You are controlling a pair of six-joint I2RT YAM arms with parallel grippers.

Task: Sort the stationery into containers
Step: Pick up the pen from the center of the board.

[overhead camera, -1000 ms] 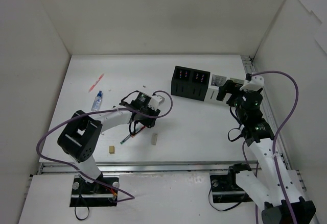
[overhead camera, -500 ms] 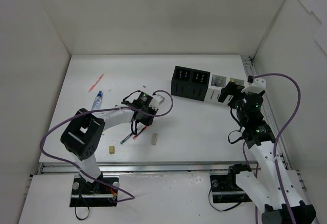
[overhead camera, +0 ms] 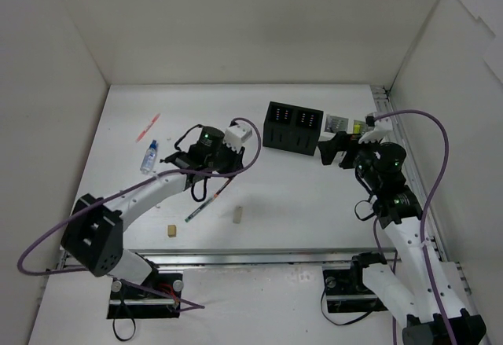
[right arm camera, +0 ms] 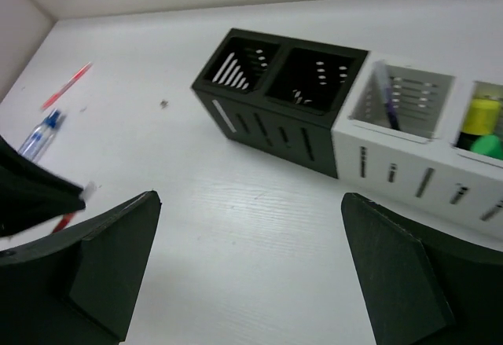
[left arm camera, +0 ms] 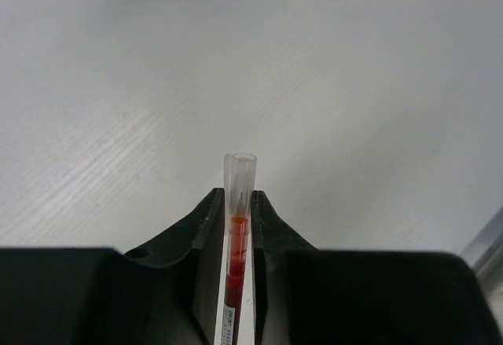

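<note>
While I scan the overhead view from its left side, a pink pen (overhead camera: 148,127) and a blue-capped bottle (overhead camera: 148,156) lie on the counter (overhead camera: 299,203). A beige eraser (overhead camera: 170,230) sits lower down, and a dark pen (overhead camera: 196,211) lies slantwise toward the middle. Just above that, my left gripper (left arm camera: 238,203) is clenched on a red pen (left arm camera: 240,174), whose clear capped end pokes just past the fingertips. A second eraser (overhead camera: 236,214) lies to its right.

I judge the red pen light, stiff and smooth-barrelled, so it could swivel between two narrow fingers. With the hold this close to the cap, the long tail may swing. A grip nearer mid-barrel would carry steadier, but this one looks square enough to go on with.

Further right stand the black container (overhead camera: 294,127) and the white container (right arm camera: 401,109), which already holds a purple pen (right arm camera: 385,86) and a yellow highlighter (right arm camera: 481,113). My right gripper (overhead camera: 334,150) hangs by them, spread wide and grasping nothing.

Against a second ago, the left jaws have closed and that arm has pulled up-frame. The red pen no longer lies beside the dark one, and the right gripper has drifted left.
</note>
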